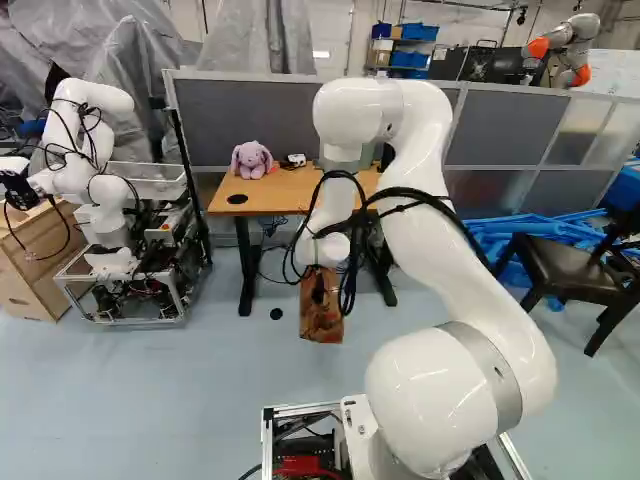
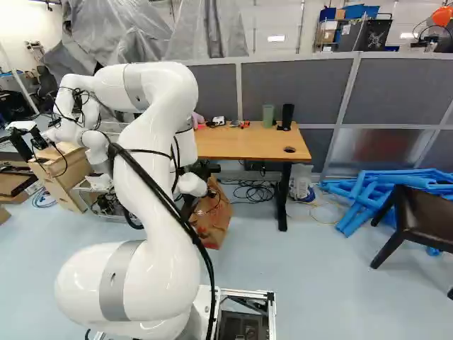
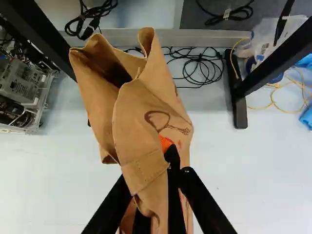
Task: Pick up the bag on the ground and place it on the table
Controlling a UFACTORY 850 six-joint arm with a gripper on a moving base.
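Note:
In the right base view my gripper (image 2: 204, 170) shows as a dark part beside the arm, above the brown bag (image 2: 213, 221). The left base view has the bag (image 1: 321, 315) below the wrist, in front of the wooden table (image 1: 285, 190) and lower than its top. Whether its bottom touches the floor, I cannot tell. From the wrist, the gripper (image 3: 163, 163) is shut on the bag (image 3: 146, 109), a fold of it between the fingers; one orange pad (image 3: 165, 143) peeks out. Part of the other finger is hidden behind the fabric.
On the tabletop are a purple plush toy (image 1: 251, 160), a green cup (image 2: 267, 115) and a black cup (image 2: 287, 115). Another robot (image 1: 95, 180) stands left of the table. Table legs (image 2: 284, 198) and cables (image 3: 200, 68) lie beyond the bag; a dark chair (image 1: 570, 270) stands right.

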